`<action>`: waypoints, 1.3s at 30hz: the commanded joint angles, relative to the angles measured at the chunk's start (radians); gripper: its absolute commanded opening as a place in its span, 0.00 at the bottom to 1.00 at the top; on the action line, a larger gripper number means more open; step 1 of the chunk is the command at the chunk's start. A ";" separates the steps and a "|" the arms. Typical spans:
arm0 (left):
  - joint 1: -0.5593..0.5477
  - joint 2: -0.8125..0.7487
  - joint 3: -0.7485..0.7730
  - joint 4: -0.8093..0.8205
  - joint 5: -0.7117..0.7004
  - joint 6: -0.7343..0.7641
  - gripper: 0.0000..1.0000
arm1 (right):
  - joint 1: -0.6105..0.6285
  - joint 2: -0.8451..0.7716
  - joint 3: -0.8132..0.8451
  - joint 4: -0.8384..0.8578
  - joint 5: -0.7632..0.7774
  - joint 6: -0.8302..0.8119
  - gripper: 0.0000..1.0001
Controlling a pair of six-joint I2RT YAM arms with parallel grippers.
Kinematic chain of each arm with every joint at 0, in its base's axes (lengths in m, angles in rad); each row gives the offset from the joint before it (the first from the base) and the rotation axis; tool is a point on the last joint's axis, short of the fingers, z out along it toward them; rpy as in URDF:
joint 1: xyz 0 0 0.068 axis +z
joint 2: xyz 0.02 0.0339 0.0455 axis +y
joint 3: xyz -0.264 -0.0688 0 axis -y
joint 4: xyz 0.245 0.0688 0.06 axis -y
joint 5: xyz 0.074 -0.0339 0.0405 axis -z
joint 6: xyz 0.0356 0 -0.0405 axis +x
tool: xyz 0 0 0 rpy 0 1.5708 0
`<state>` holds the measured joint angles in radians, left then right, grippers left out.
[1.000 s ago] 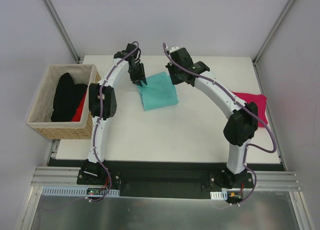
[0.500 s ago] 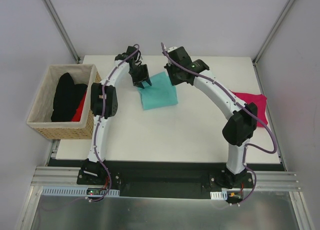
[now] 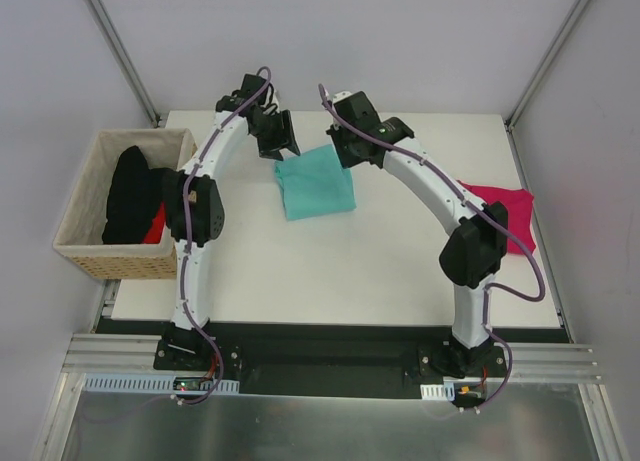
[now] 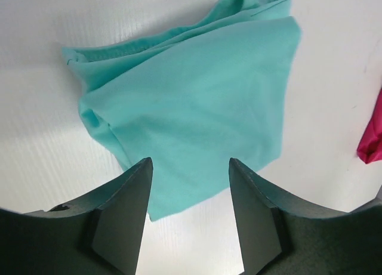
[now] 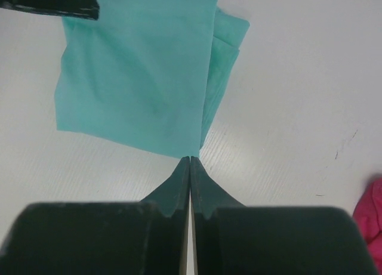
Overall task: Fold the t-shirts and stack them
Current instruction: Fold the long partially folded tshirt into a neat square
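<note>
1. The teal-green t-shirt lies folded into a rough square on the table, near the middle of the far edge. Its layered edges show along one side in the right wrist view.
2. The left pincer hangs above the shirt's far-left corner with its jaws apart and nothing between them.
3. The right pincer has its jaws pressed together, the tips well above the teal cloth. They nip none of the cloth.
4. The fold on this shirt looks finished, so the step in hand is probably the release.
5. Stacking would come next. That likely calls for both pincers to grip the folded square along one edge and carry it flat, so the layers do not slide open.
6. The magenta-pink t-shirt lies at the right edge of the table, well apart.
7. The woven basket sits just beside the left edge, holding black t-shirts and a strip of red cloth.
</note>
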<state>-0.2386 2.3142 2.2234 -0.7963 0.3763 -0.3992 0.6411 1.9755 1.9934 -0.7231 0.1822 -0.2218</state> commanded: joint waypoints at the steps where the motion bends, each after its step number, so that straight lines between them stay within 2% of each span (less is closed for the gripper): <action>1: -0.004 -0.185 -0.034 0.006 -0.054 0.020 0.54 | -0.046 0.034 0.056 0.051 -0.010 -0.001 0.01; 8: -0.005 -0.358 -0.177 0.006 -0.100 0.023 0.53 | -0.150 0.190 0.182 0.047 -0.173 0.090 0.01; 15: -0.013 -0.460 -0.315 0.006 -0.123 0.003 0.52 | -0.224 0.302 0.185 0.074 -0.375 0.165 0.01; 22: -0.018 -0.512 -0.387 0.006 -0.137 0.000 0.51 | -0.213 0.352 0.202 0.088 -0.426 0.180 0.01; 29: -0.018 -0.523 -0.403 0.000 -0.139 0.013 0.51 | -0.163 0.350 0.223 0.079 -0.388 0.154 0.01; 39: -0.018 -0.521 -0.401 -0.020 -0.140 0.034 0.51 | -0.153 0.427 0.255 0.076 -0.438 0.168 0.01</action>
<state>-0.2493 1.8439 1.8233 -0.7956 0.2516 -0.3977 0.4976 2.3573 2.2009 -0.6582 -0.2237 -0.0628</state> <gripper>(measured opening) 0.512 0.015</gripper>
